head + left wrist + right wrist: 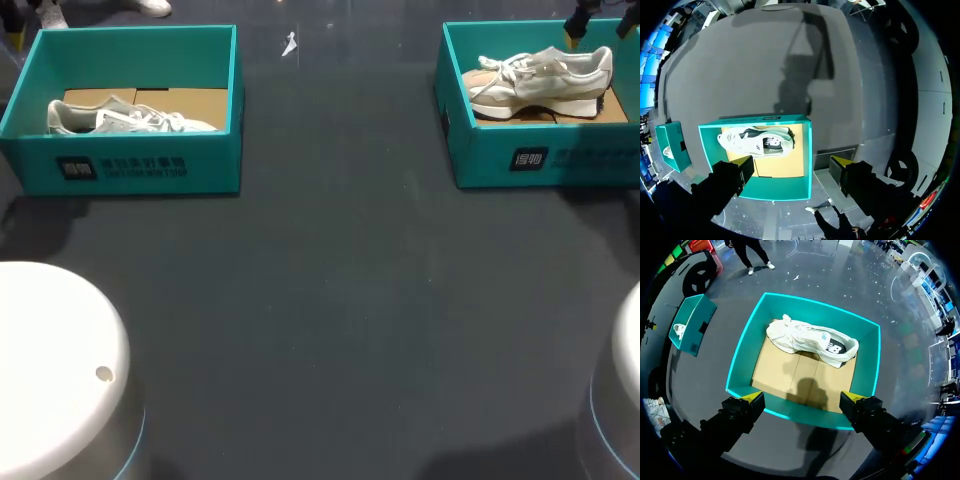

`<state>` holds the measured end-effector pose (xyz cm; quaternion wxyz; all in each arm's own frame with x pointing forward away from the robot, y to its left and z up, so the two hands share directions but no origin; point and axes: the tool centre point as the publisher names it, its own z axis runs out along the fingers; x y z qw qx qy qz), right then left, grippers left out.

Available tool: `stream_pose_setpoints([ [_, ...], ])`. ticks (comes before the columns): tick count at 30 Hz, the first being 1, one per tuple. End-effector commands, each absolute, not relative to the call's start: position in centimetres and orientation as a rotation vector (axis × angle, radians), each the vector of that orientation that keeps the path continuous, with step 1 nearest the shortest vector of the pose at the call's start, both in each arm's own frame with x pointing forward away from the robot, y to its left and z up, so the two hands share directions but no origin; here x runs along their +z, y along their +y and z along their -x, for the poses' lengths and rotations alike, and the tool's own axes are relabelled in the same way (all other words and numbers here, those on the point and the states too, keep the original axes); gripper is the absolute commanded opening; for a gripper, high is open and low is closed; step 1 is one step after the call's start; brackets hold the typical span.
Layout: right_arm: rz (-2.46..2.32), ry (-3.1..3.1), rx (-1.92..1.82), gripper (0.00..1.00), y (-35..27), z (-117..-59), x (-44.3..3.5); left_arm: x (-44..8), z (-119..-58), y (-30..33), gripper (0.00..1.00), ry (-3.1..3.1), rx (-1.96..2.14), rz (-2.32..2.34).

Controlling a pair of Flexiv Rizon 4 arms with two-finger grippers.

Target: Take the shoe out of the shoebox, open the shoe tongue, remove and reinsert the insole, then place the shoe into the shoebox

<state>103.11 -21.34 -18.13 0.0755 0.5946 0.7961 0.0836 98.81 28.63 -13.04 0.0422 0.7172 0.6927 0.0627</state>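
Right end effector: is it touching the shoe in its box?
Apart. The right wrist view shows the open right end effector short of the shoe, bare cardboard lying between them.

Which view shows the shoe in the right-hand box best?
Right wrist view: the shoe lies whole, seen from above in its box. Head view shows it side-on; left wrist view, only tiny.

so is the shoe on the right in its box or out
In. The shoe lies on the cardboard floor inside the right shoebox; the open right gripper hangs above, not touching.
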Motion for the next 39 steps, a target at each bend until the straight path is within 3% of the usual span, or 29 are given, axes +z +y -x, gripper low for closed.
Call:
stream_pose_setpoints([
  [1, -1.868, 2.431, 0.126, 1.00, -22.7, -107.4, -19.2, -13.0, -98.7, 28.6, 1.00, 2.120, 0.196, -2.197],
  [25, -2.031, 2.353, -0.066, 1.00, -30.0, -115.4, -25.7, -13.0, -98.7, 28.6, 1.00, 2.120, 0.196, -2.197],
  [39, -2.085, 2.264, -0.095, 1.00, -30.9, -115.5, -28.0, -13.0, -98.7, 28.6, 1.00, 2.120, 0.196, -2.197],
])
